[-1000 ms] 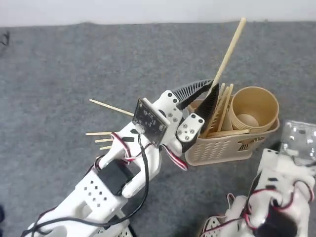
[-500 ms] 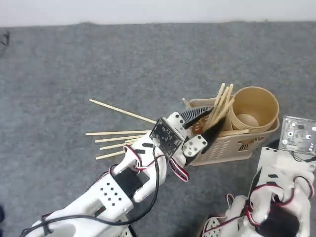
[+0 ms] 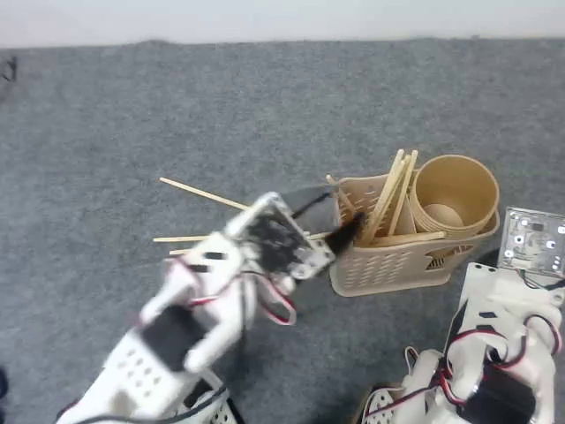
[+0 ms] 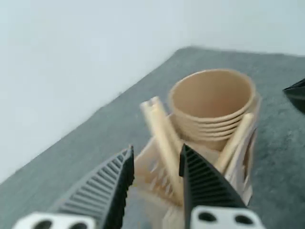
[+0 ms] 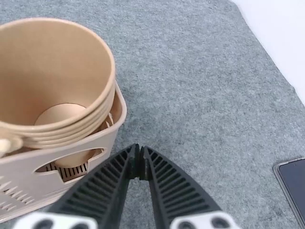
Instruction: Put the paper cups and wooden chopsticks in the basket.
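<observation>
Five nested paper cups [image 3: 452, 201] and a bundle of chopsticks [image 3: 388, 196] already stand in the basket [image 3: 397, 267], while several loose chopsticks [image 3: 201, 193] lie on the grey desk [image 3: 106, 115], behind the left gripper [image 4: 155, 179] and off to the side of its arm. So the step in hand is probably fetching those. To do it well, the left arm should lift its fingers [image 4: 206, 183] above the basket's rim before it turns. They sit right at the near wall, and a low sideways sweep could catch the upright sticks or push the light basket along the desk. At the loose sticks, the fingers should come down across one stick's length near its middle and close on that stick alone, since the thin wood lies flat on a rough surface and tends to roll or pivot if pinched near an end. The left fingers are spread moderately apart with nothing between them. The basket stands just ahead of their tips, and one stick in it shows through the gap but is not gripped. The right gripper [image 5: 140, 164] has its fingers pressed together on nothing, their tips just beside the basket's wall, below the cups' rims, and whether they touch it is unclear.
</observation>
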Controlling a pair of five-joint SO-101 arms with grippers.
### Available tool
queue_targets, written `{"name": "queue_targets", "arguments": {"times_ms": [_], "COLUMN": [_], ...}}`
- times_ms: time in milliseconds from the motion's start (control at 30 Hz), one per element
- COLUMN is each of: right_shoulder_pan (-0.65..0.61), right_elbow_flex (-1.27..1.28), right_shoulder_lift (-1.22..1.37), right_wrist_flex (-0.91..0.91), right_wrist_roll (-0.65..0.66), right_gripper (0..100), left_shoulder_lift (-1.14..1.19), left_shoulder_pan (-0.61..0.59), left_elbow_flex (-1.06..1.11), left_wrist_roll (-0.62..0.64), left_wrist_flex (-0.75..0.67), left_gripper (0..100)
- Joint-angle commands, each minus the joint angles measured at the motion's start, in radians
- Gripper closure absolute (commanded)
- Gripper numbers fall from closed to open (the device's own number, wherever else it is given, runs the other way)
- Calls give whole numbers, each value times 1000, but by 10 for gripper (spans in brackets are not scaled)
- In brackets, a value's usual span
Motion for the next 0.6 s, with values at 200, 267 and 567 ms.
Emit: {"name": "queue_targets", "arguments": {"times_ms": [200, 267, 567], "right_shoulder_pan": [-8, -8, -10], "right_elbow_flex": [-2, -2, 21], "right_shoulder_lift": [15, 15, 16], "right_wrist_flex": [-16, -16, -25], "right_wrist_roll": [-6, -6, -5], "right_gripper": [991, 991, 991], "left_shoulder_lift": [-153, -153, -66], "left_shoulder_pan": [-361, -370, -390], "left_elbow_flex": [-292, -335, -418], "left_wrist_roll": [-269, -468, -845], "left_wrist_flex": [387, 497, 824], "left_gripper": [852, 868, 923]}}
